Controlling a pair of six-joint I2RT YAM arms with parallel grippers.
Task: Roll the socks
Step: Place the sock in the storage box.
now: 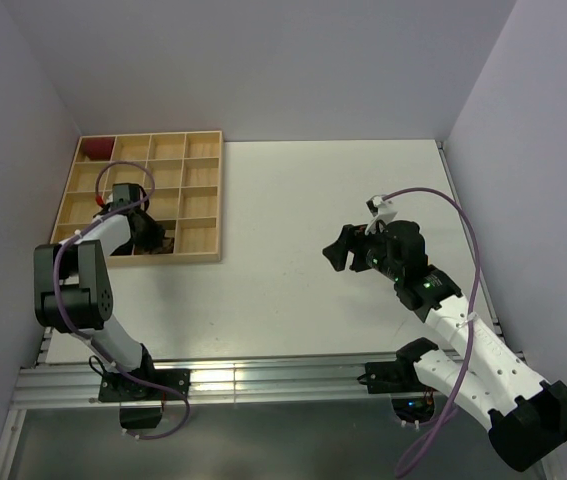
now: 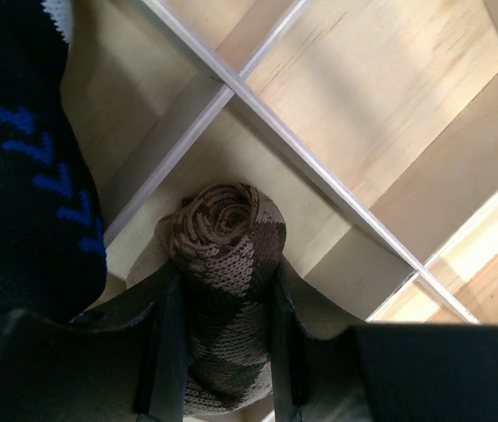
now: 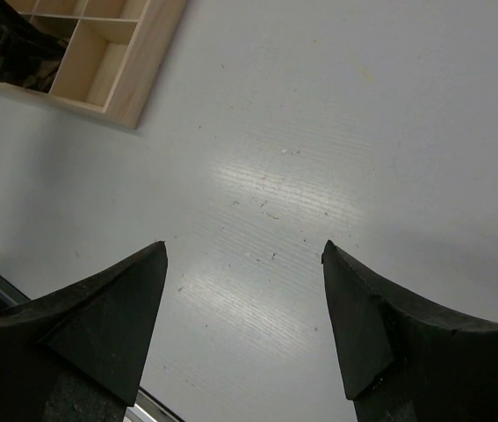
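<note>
Three socks occupy one wooden tray point(image 1: 201, 238) at the worktop's point(image 3: 363, 132) far-left corner. The left hand point(image 2: 222, 290) clamps the rolled tan argyle sock point(image 2: 227, 237), with the black sock point(image 2: 20, 176) just beside it. The right hand point(image 3: 243, 246) hovers spread wide, empty.

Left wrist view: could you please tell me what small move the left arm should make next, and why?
Probably open the left jaws: the tan argyle sock is already rolled and appears to sit inside a wooden tray compartment.
</note>
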